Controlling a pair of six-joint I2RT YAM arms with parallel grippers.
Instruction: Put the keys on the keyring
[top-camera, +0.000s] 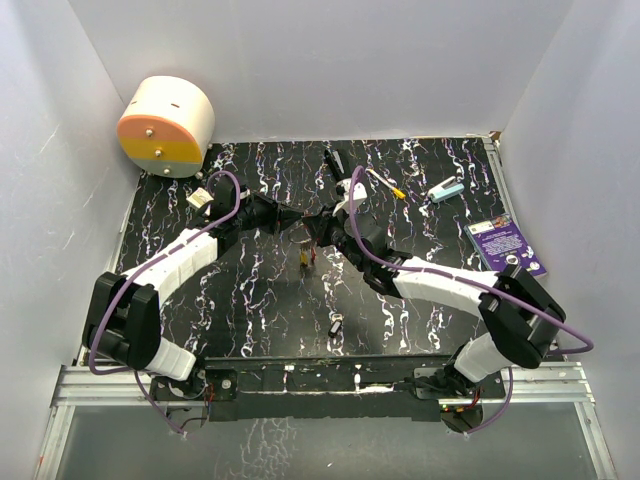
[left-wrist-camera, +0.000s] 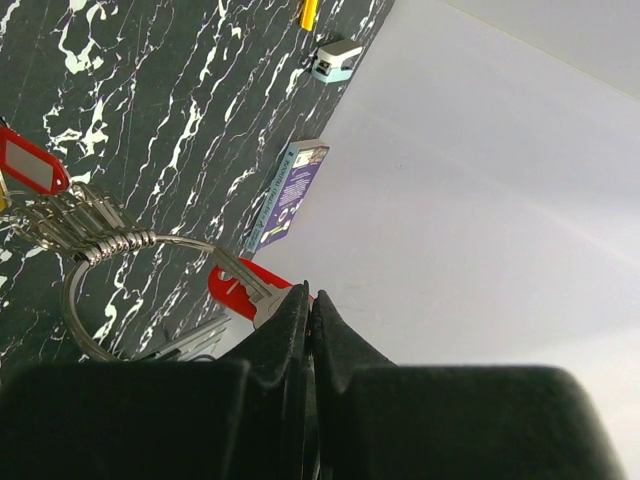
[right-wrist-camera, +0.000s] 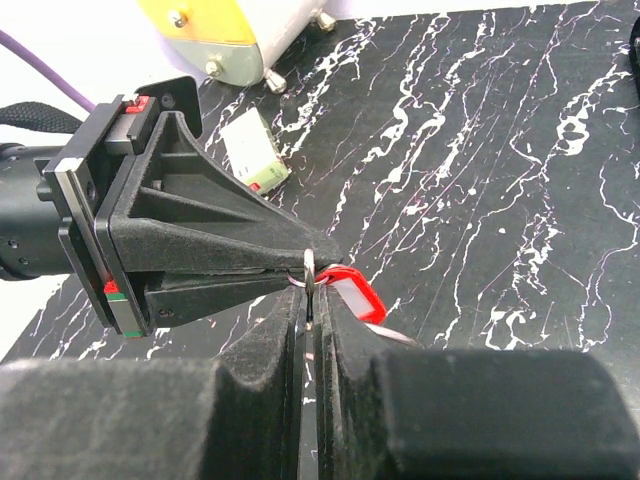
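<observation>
Both grippers meet above the middle of the black marbled table (top-camera: 420, 300). My right gripper (right-wrist-camera: 312, 300) is shut on the thin silver keyring (right-wrist-camera: 310, 268), which shows edge-on between its fingertips. A red tag (right-wrist-camera: 352, 292) hangs beside it. In the left wrist view the keyring (left-wrist-camera: 68, 305) carries several silver keys (left-wrist-camera: 85, 215) and the red tag (left-wrist-camera: 30, 165). My left gripper (left-wrist-camera: 308, 298) is shut on a red-headed key (left-wrist-camera: 235, 290), whose blade points into the ring. From above, the bunch (top-camera: 303, 257) dangles below the left gripper (top-camera: 296, 224) and the right gripper (top-camera: 316, 233).
A loose key (top-camera: 335, 325) lies near the front. A round white and orange device (top-camera: 165, 125) stands at the back left, with a small white box (top-camera: 200, 197) near it. A white stick (top-camera: 385, 183), a teal item (top-camera: 447, 188) and a purple booklet (top-camera: 505, 245) lie to the right.
</observation>
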